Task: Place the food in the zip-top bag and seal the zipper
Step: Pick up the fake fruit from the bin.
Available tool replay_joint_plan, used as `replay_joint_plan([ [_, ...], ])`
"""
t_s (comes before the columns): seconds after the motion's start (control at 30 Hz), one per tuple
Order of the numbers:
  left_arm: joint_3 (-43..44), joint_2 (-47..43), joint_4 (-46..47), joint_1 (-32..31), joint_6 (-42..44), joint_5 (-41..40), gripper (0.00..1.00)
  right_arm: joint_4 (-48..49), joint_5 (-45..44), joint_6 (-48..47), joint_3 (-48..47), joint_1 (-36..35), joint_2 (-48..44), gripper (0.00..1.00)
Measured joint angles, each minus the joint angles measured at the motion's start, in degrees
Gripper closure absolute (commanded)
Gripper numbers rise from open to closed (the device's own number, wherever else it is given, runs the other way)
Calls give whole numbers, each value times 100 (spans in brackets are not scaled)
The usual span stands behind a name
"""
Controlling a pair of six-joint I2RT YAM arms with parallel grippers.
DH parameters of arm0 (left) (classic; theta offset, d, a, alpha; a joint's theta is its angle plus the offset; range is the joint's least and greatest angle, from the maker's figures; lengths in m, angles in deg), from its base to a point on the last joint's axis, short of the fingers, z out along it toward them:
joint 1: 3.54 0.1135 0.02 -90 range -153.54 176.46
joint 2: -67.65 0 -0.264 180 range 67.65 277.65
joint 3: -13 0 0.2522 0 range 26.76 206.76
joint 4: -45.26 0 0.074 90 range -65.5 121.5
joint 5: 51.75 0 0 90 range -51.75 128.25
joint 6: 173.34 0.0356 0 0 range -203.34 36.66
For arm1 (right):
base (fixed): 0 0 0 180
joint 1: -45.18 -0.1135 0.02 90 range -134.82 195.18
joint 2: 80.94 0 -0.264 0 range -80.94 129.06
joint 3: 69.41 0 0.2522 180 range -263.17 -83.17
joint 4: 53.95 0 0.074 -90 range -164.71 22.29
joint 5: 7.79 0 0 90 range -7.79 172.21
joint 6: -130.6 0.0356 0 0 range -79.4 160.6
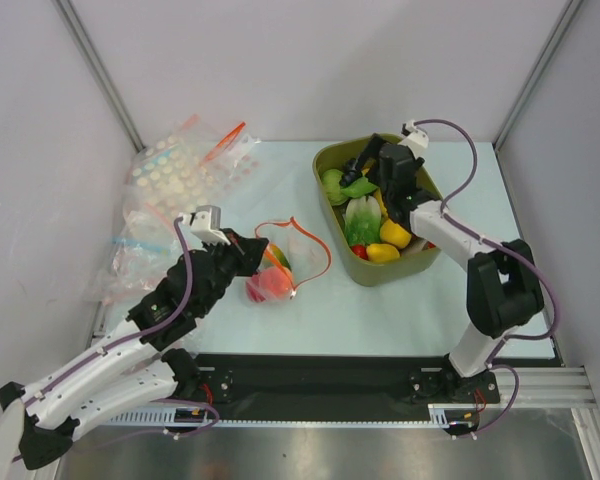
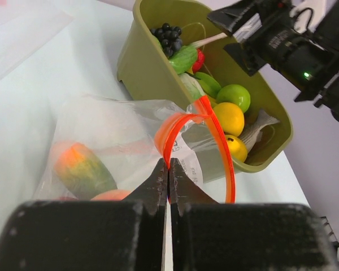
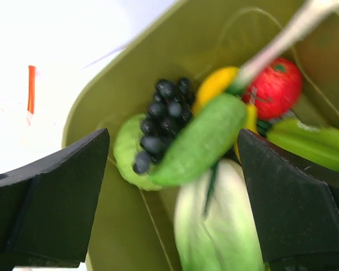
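The zip-top bag [image 1: 280,268] lies mid-table with its red-orange zipper [image 1: 315,250] looped open. Inside it are a peach-red fruit [image 1: 268,287] and an orange-green one [image 2: 82,169]. My left gripper [image 2: 169,165] is shut on the zipper [image 2: 175,127] at the bag's mouth; it also shows in the top view [image 1: 255,248]. My right gripper [image 3: 172,169] is open and empty above the olive tub [image 1: 420,262], over a green cucumber [image 3: 200,141], black grapes [image 3: 166,113] and a pale cabbage [image 3: 214,226]. A red fruit [image 3: 274,87] and yellow ones [image 1: 390,240] lie in the tub too.
A heap of clear bags printed with dots [image 1: 180,175] and one with a blue strip [image 1: 130,245] lies at the back left. White walls stand on three sides. The right arm [image 1: 495,285] rises from the near right.
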Motion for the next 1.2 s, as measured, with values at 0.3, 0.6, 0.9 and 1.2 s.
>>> replay_joint_plan([
  [0.3,0,-46,2,0,0,59,100,-857,195,-181,-1611,-17,1388,0],
  [0.6,0,-7,9,0,-2,210,100,-1528,413,-439,-2415,-101,2214,21],
  [0.9,0,31,11,0,-2,227,100,-1502,1322,-181,-1930,-4,1794,77],
  [1.2,0,42,13,0,-2,229,100,-903,1932,140,-197,13,-466,80],
])
